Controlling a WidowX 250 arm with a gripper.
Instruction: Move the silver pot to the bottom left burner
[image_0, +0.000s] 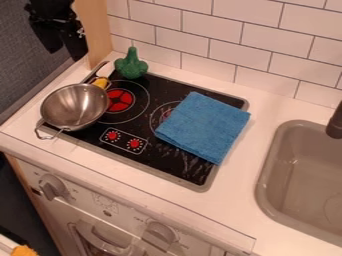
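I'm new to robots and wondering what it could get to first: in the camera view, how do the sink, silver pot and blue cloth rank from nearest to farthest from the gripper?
From the gripper:
1. Silver pot, at the stove's left side.
2. Blue cloth, on the stove's right half.
3. Sink, at the picture's right edge.

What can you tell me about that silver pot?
The silver pot is round, wide-mouthed and shiny like metal, with thin wire loop handles on opposite sides. It sits upright, apparently empty, overlapping the left edge of the black cooktop, beside the red burner. Its far loop is near something yellow; I can't tell whether they touch.
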